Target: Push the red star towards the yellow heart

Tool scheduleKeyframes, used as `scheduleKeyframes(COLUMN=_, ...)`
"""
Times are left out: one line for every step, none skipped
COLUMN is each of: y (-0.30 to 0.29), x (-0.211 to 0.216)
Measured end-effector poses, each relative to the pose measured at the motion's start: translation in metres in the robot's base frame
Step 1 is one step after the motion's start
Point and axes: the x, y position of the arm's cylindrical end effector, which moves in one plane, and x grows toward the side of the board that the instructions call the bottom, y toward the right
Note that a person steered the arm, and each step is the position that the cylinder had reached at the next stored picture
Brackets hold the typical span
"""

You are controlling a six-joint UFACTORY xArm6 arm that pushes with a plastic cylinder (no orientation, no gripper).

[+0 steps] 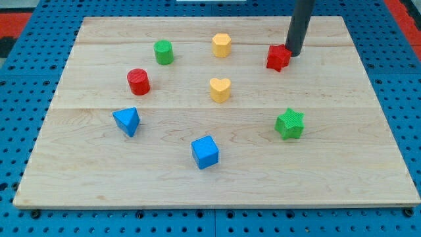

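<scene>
Tip (293, 54) seemingly touches red star (278, 58).

2 red blocks (278, 58) (139, 81), 2 yellow (220, 89) (222, 45), 2 green (164, 52) (290, 124), 2 blue (127, 121) (205, 152); 8 total, 1 table (342, 164).

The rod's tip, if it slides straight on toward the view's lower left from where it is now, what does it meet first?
My tip sits just right of the red star, seemingly touching, so it meets that first. Beyond it, toward the lower left, lies the yellow heart.
</scene>
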Motion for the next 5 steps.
scheduleKeyframes(y=-0.041, x=0.020)
scheduleKeyframes(y=-0.055, x=0.007)
scheduleKeyframes(y=-0.095, x=0.009)
scheduleKeyframes(y=-0.063, x=0.043)
scheduleKeyframes(y=-0.100, x=0.030)
